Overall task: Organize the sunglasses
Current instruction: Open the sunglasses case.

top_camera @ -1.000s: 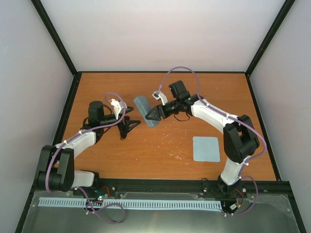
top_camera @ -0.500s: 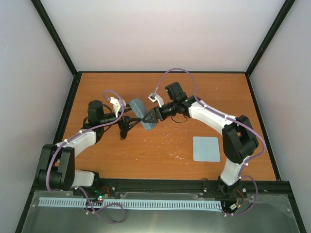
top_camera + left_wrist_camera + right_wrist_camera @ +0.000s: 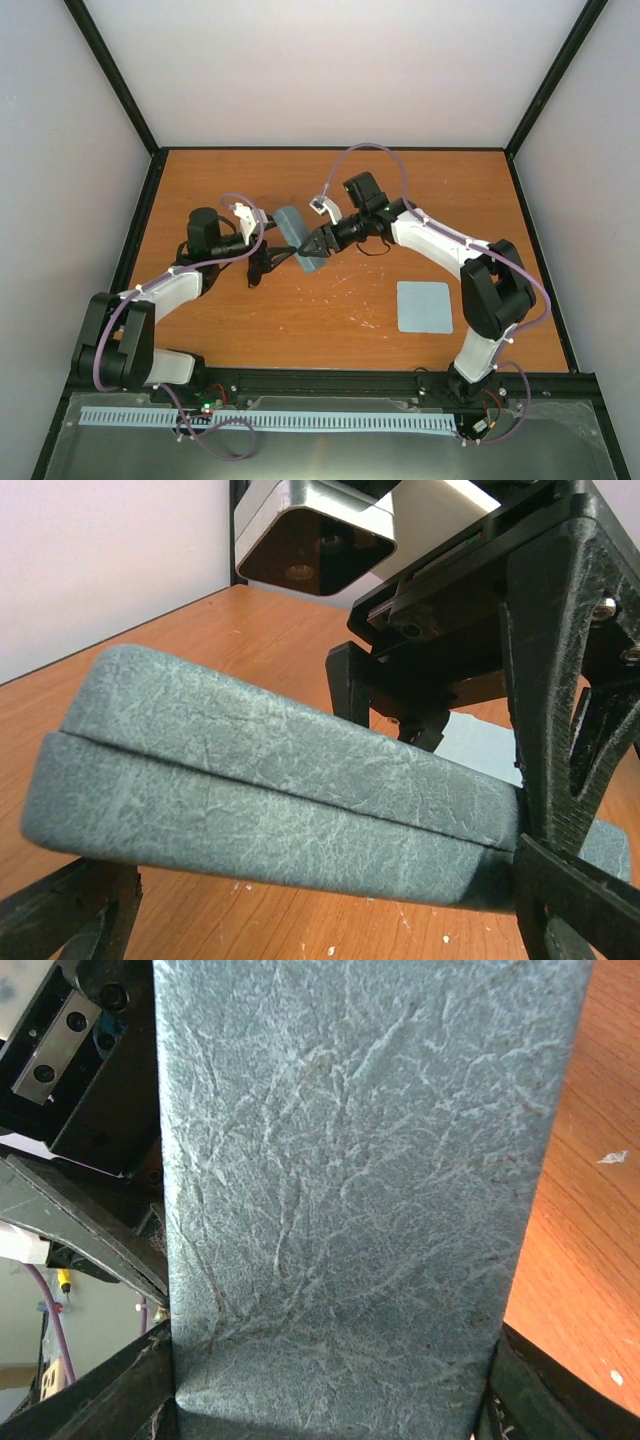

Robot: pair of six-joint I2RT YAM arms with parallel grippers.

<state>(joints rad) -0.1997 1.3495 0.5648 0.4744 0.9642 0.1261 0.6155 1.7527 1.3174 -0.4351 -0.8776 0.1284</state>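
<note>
The grey-blue case [image 3: 296,237] is closed and held off the table, tilted. My right gripper [image 3: 316,246] is shut across its width. In the right wrist view the case [image 3: 350,1190] fills the frame with a finger [image 3: 95,1400] on each side. My left gripper [image 3: 266,260] is open, its fingers spread wide at the case's near side. In the left wrist view the case [image 3: 270,780] lies across just beyond the fingertips [image 3: 565,780]. A thin black loop [image 3: 372,246] under the right forearm may be the sunglasses; it is too small to tell.
A flat pale blue cloth [image 3: 424,306] lies on the wooden table [image 3: 330,320] to the right front. The right gripper's body [image 3: 420,680] sits close behind the case in the left wrist view. Black frame rails border the table.
The right gripper carried the case a little back toward me. The left gripper moved right, so its open fingers now reach the case.
</note>
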